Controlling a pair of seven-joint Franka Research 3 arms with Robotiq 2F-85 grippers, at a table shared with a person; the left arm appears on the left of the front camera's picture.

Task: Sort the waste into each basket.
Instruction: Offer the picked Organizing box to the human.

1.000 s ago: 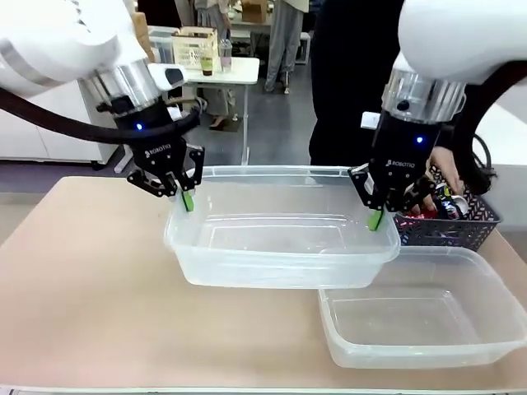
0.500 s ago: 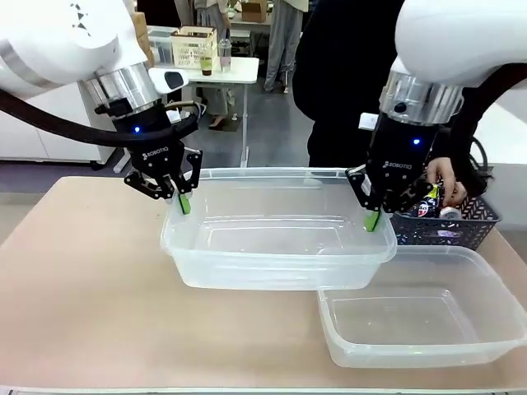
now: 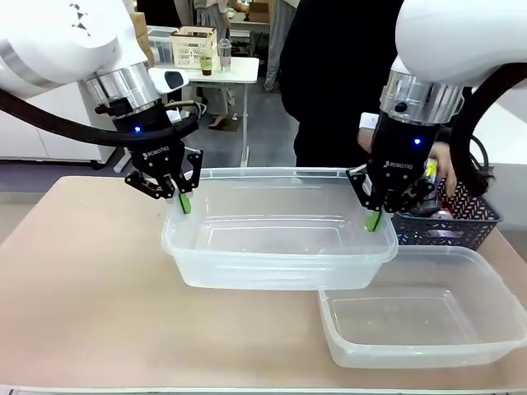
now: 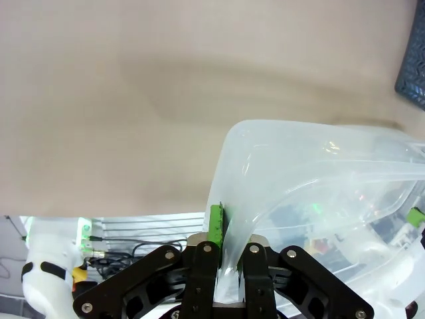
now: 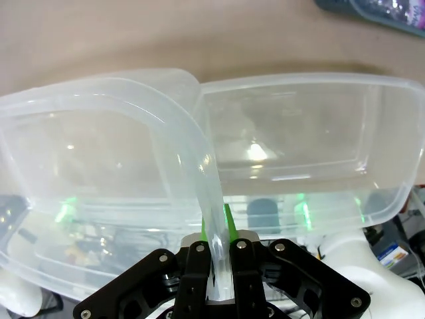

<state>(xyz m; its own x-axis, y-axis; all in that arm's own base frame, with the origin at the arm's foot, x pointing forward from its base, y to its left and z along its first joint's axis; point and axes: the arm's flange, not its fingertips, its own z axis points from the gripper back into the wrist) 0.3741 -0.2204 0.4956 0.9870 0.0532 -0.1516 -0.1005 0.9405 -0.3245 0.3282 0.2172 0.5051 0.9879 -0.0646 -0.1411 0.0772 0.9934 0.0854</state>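
A large clear basket hangs just above the table, held at both short ends. My left gripper is shut on its left rim, and the left wrist view shows my left gripper pinching that thin wall. My right gripper is shut on the right rim, seen close up as my right gripper clamped on the rim. A second clear basket rests on the table at the front right, partly under the lifted one. Waste lies in a dark lattice basket.
The dark lattice basket stands at the far right behind my right gripper. A person's hand hovers over it, holding a small item. The person in dark clothes stands at the far edge. Bare tabletop stretches to the left.
The lifted basket has stayed in place with both grippers. The person's hand has risen out of the dark lattice basket with an item.
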